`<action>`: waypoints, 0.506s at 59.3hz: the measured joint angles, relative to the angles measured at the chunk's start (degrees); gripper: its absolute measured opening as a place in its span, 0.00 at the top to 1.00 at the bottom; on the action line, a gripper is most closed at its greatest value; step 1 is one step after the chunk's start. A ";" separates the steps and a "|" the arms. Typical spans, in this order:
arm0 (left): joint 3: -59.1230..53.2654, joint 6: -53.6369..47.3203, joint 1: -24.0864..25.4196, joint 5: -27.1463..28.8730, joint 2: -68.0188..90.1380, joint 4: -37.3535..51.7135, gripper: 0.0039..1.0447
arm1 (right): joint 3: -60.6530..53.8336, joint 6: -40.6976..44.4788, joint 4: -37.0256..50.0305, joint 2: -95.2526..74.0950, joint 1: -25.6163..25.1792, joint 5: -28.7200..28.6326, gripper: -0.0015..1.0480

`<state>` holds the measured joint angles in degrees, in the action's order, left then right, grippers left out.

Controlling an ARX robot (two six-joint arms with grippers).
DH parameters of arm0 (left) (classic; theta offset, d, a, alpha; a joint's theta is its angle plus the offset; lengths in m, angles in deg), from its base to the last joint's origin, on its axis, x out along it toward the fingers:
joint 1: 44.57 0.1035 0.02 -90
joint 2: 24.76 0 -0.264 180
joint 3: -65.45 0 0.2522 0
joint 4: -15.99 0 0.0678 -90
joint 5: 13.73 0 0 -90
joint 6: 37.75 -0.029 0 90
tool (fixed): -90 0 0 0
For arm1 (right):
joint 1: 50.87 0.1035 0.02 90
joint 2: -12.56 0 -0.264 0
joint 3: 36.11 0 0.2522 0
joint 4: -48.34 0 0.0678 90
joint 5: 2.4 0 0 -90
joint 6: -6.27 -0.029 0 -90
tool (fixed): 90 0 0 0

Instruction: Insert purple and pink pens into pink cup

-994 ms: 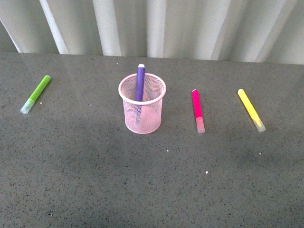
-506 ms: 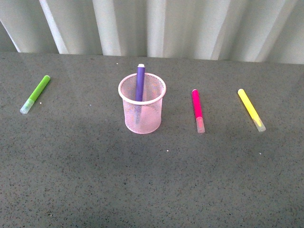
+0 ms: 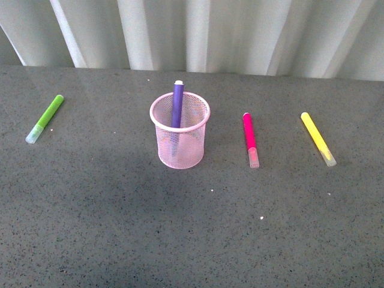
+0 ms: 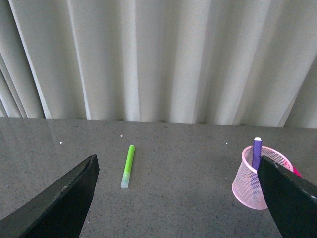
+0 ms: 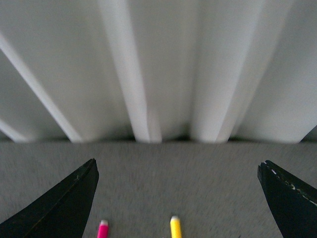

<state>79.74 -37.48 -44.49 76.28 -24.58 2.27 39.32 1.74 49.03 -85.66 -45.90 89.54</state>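
a dark speckled grey table [image 3: 120,228] filled the scene. nearest, the left gripper [image 4: 177,158] and right gripper [image 5: 178,162] each stood spread wide, gripping nothing. farther in, the pink cup [image 3: 179,138] stood upright with the purple pen [image 3: 177,102] inside it, its end poking above the rim. the pink pen [image 3: 249,138] lay flat to the cup's right, not touching it. a yellow marker [image 3: 317,138] lay further right and a green marker [image 3: 45,118] far left. behind hung a pale pleated curtain [image 3: 210,36].
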 joint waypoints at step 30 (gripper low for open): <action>0.00 0.00 0.00 0.00 0.00 0.00 0.06 | 29.94 -15.15 -30.99 -30.80 8.33 1.27 0.07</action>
<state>79.74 -37.48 -44.49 76.28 -24.58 2.27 69.26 -13.41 18.04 -116.45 -37.57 90.80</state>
